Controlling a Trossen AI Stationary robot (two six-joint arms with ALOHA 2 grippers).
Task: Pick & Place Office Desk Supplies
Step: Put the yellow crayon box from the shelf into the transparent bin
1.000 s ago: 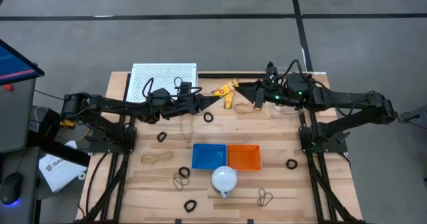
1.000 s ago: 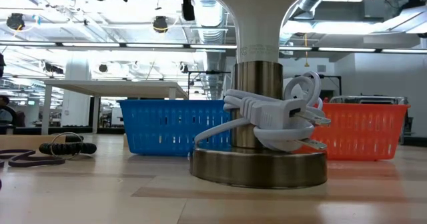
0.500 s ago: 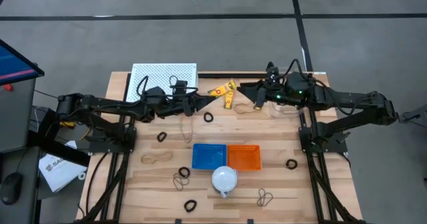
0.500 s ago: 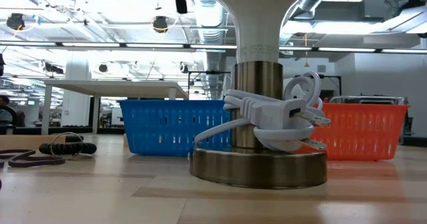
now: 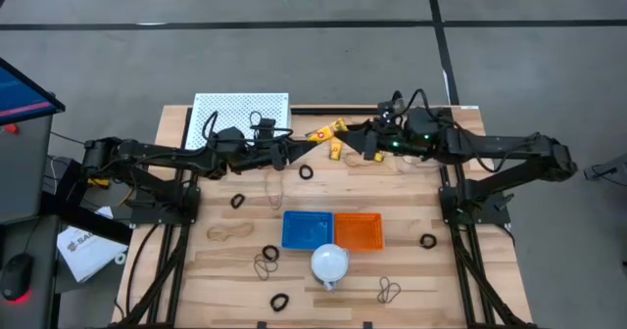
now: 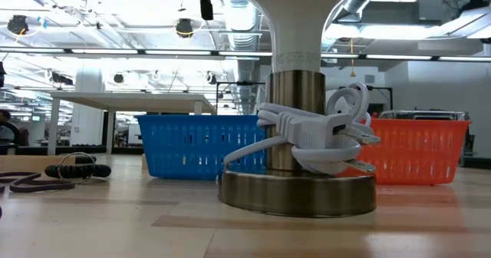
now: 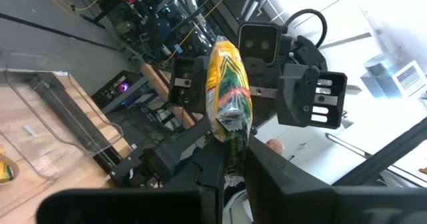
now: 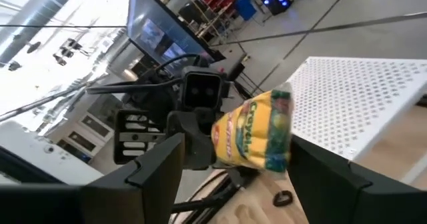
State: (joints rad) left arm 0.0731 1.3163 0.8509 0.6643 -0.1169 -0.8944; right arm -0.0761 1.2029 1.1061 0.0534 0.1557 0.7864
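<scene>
Crayons in a yellow-and-green plastic-wrapped Crayola pack (image 7: 227,84) sit clamped between the fingers of the left gripper (image 5: 312,144), raised above the table's far edge. Directly facing it, the right gripper (image 5: 359,139) has its fingers (image 8: 157,165) spread wide apart on either side of the pack, not touching it.

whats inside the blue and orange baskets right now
In the high view the blue basket and orange basket both look empty. The white lamp covers a bit of their near edge, so that strip cannot be seen.
</scene>
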